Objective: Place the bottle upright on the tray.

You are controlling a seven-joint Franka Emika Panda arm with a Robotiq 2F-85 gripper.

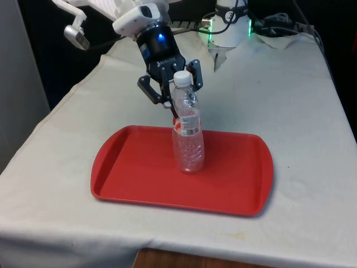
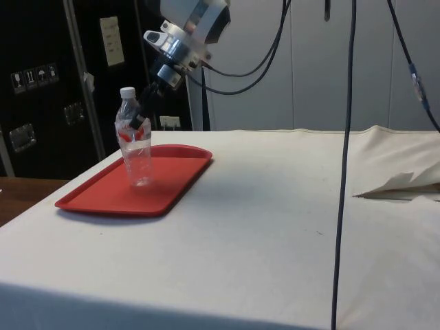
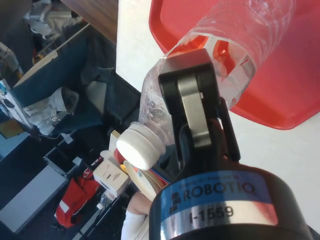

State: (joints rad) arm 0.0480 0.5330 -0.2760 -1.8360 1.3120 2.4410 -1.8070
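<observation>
White cloth covers the surface (image 1: pixel 290 111), which runs back to black curtains in the front view and to dark cabinets in the side view; the cloth is rumpled and folded well apart from the tray, and black cables (image 2: pixel 347 137) hang down in the side view's foreground, crossing the picture without touching anything on the cloth; in the wrist view a cluttered floor with boxes and bags lies beyond the surface's edge. Near the front edge sits a red tray (image 1: pixel 134 178), flat, with a raised rim and rounded corners; nothing else lies in it but the bottle (image 1: pixel 188 145); nothing stands between the tray and either fixed camera. That bottle is clear plastic with ribbed walls, a white screw cap (image 1: pixel 182 77) and a label band with red on it at mid-height; it stands upright, or nearly so, with its base on the tray's floor, about the middle of the tray. Around its upper half, just under the cap, the black pincer (image 1: pixel 179 99) is closed against the bottle, one finger (image 3: pixel 195 107) pressed flat on the plastic in the wrist view; the arm slants down from above.
</observation>
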